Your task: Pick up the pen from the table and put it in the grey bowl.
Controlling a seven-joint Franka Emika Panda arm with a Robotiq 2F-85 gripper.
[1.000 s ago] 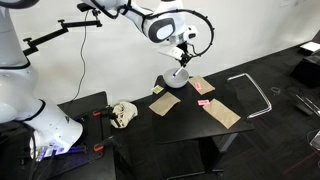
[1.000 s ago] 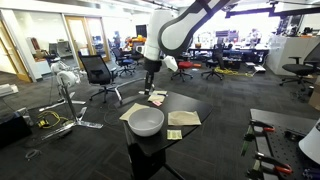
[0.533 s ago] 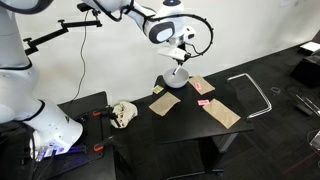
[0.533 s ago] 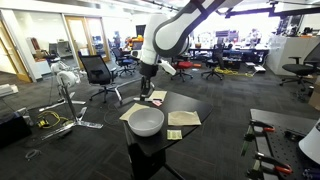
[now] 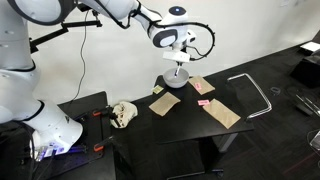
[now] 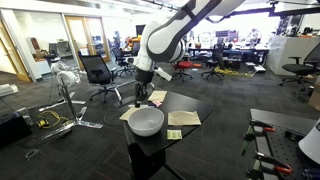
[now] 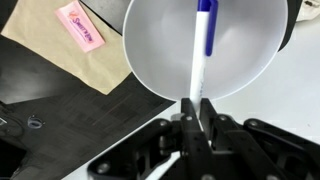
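The pen (image 7: 203, 40) is gripped at one end by the claw (image 7: 196, 108), closed narrow on it, and is held over the middle of the bowl (image 7: 150, 60) near an edge of the table (image 5: 190, 118) (centred, it is judged, so that a release would land it inside).

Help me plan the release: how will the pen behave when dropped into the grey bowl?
The pen looks slim, rigid and light, held straight between the fingers. Its round barrel will probably roll or slide down the smooth curved wall of the grey bowl before settling.
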